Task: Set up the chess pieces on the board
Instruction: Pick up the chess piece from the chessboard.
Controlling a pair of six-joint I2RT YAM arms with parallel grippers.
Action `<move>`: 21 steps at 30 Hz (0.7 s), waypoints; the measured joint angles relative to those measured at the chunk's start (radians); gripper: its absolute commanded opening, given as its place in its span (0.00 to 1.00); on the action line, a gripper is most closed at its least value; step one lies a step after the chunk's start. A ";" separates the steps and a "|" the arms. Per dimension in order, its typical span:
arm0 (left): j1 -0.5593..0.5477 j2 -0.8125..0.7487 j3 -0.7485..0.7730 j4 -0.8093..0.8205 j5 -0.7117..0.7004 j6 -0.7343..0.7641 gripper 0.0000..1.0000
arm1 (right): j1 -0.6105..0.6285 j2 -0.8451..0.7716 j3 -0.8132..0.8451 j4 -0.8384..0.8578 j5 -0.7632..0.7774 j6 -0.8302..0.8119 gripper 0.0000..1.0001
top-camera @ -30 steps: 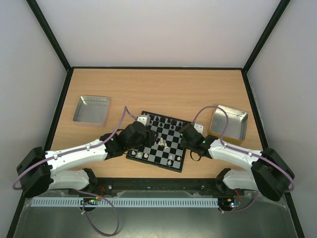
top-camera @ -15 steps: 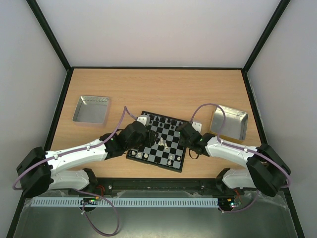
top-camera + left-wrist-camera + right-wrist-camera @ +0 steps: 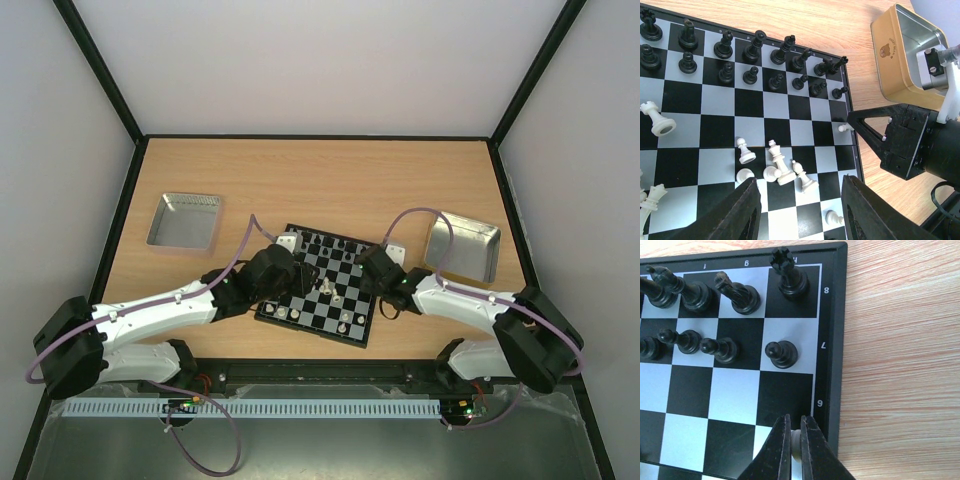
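The board [image 3: 318, 333] lies at the table's near centre. Black chess pieces [image 3: 755, 46] stand in two rows along its far side. White chess pieces, a king [image 3: 780, 162] and a bishop [image 3: 803, 176] among them, stand loosely clustered mid-board, and a white rook [image 3: 657, 120] stands at the left. My left gripper [image 3: 802, 210] is open and empty, hovering above that cluster; it also shows in the top view [image 3: 298, 284]. My right gripper [image 3: 796, 440] is shut on a white pawn [image 3: 797, 446] that stands at the board's [image 3: 785, 400] right edge, below the black pawn [image 3: 781, 354].
A gold-sided metal tin [image 3: 462, 248] sits right of the board, close behind the right arm, and shows in the left wrist view [image 3: 900, 55]. A silver tray [image 3: 185, 220] sits at the far left. Bare wood lies beyond the board, and black frame rails edge the table.
My right gripper has edged left onto the board's right edge and now pinches the white pawn there. The left arm has not moved.
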 measured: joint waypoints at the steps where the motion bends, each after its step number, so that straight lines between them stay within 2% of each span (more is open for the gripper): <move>1: 0.000 0.000 0.000 0.000 0.000 0.000 0.47 | 0.000 0.002 0.000 0.005 0.000 -0.001 0.02; 14: 0.002 0.000 0.000 0.006 0.016 -0.009 0.51 | 0.000 -0.010 0.002 0.024 -0.051 -0.006 0.02; 21: 0.014 0.000 -0.019 0.053 0.057 -0.050 0.62 | 0.000 -0.087 -0.013 0.089 -0.137 0.040 0.02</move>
